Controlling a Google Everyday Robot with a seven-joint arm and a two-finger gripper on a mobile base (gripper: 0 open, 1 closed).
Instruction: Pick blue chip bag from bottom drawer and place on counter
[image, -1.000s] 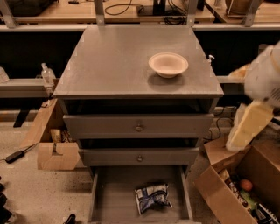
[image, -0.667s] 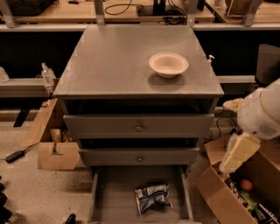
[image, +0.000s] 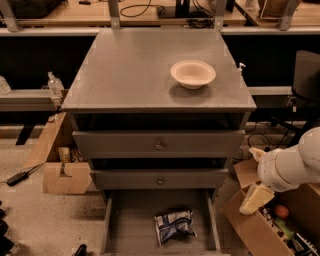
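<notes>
The pincer (image: 256, 198) is sinking lower, now coming level with the open bottom drawer (image: 131, 216) on its right; its jaws are wide apart. The blue chip bag (image: 174, 225) is lying untouched on the drawer floor, so the reach is only beginning.

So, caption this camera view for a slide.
Crumpled dark-blue foil chip bag in open grey bottom drawer; gripper to its right.

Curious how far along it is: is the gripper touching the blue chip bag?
Apart: camera view shows the gripper right of the bottom drawer, blue chip bag inside it.
</notes>
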